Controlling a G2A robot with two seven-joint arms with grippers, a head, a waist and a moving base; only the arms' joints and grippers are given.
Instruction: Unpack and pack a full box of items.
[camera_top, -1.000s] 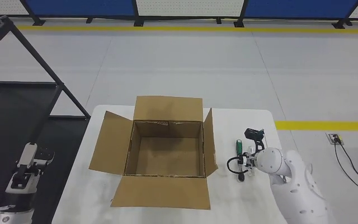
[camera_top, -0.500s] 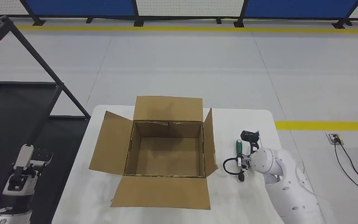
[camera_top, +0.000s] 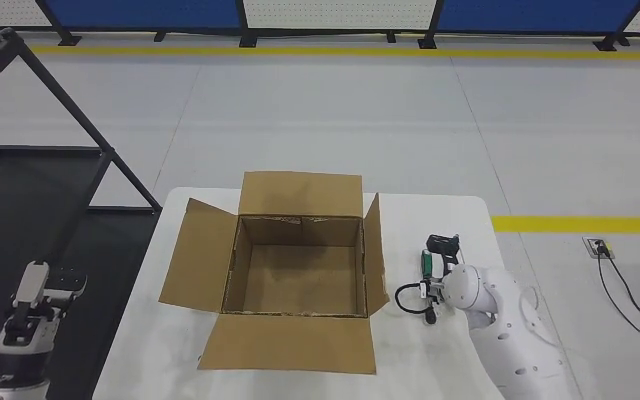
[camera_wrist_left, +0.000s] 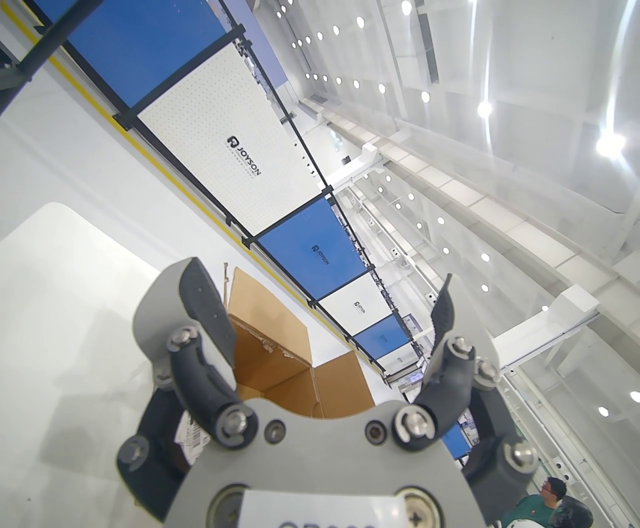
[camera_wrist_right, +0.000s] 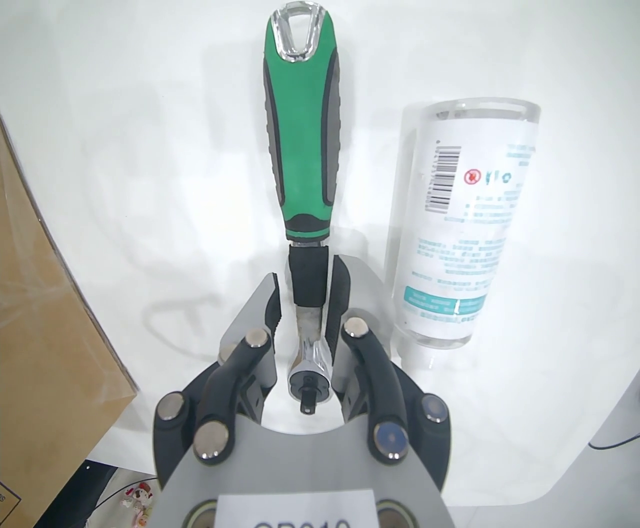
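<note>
Right tool (camera_wrist_right: 306, 274), slightly open, straddles the neck of the ratchet wrench (camera_wrist_right: 302, 150); bottle (camera_wrist_right: 460, 225) just beside. Left tool (camera_wrist_left: 320, 274) gapes wide, empty.

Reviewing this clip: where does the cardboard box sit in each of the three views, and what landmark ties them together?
Top view: cardboard box, flaps open, mid-table.
Left wrist view: beyond the open left pincer, framed between its tips.
Right wrist view: a brown flap at the frame's edge, apart from the ratchet.
Shared landmark: the white table under it.
</note>
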